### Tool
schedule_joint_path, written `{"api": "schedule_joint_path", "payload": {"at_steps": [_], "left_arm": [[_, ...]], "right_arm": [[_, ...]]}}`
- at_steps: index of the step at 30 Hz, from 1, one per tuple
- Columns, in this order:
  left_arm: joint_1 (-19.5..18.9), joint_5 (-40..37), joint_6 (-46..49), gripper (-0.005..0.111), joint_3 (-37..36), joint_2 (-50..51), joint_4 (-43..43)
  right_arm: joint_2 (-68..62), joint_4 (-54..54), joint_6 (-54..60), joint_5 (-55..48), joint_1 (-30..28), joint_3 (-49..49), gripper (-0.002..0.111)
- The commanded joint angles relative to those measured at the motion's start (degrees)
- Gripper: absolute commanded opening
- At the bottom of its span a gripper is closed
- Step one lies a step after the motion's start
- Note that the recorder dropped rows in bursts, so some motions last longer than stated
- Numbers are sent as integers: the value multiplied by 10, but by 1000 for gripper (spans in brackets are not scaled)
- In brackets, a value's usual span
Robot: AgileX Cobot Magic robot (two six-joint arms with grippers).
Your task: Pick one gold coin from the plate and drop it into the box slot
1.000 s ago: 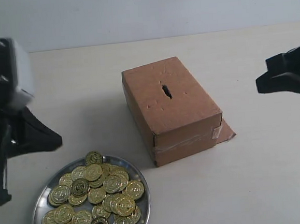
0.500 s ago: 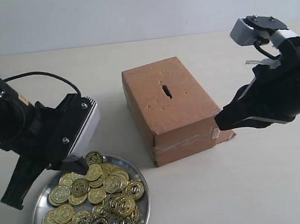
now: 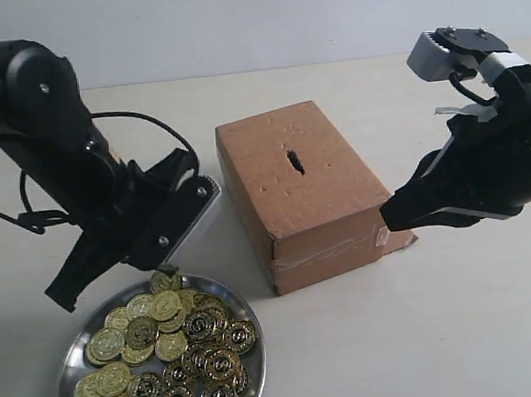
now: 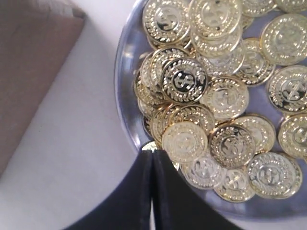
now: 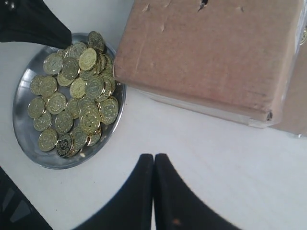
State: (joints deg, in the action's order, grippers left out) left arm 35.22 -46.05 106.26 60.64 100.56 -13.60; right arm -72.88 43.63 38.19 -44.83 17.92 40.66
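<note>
Left hand (image 4: pixel 152 154) fingers together, empty, tips over the plate (image 4: pixel 125 72) rim beside heaped coins (image 4: pixel 184 80). Right hand (image 5: pixel 153 157) together, empty, near the box (image 3: pixel 321 203). Coins look thin, stiff, light and slippery. Pinch a loose top one by its edges.

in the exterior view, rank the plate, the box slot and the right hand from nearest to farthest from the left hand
1. plate: lower left, at the tips of the left hand
2. slot: middle, on top of the box
3. right hand: far right, beyond the box
</note>
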Motion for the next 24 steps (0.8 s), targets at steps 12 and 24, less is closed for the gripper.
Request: {"api": "schedule_joint_path", "payload": {"at_steps": [12, 24], "left_arm": [[68, -9, 10, 0, 20, 48, 37], [71, -19, 2, 66, 20, 48, 38]], "right_arm": [[0, 14, 7, 0, 1, 3, 0], [0, 14, 7, -2, 1, 3, 0]]}}
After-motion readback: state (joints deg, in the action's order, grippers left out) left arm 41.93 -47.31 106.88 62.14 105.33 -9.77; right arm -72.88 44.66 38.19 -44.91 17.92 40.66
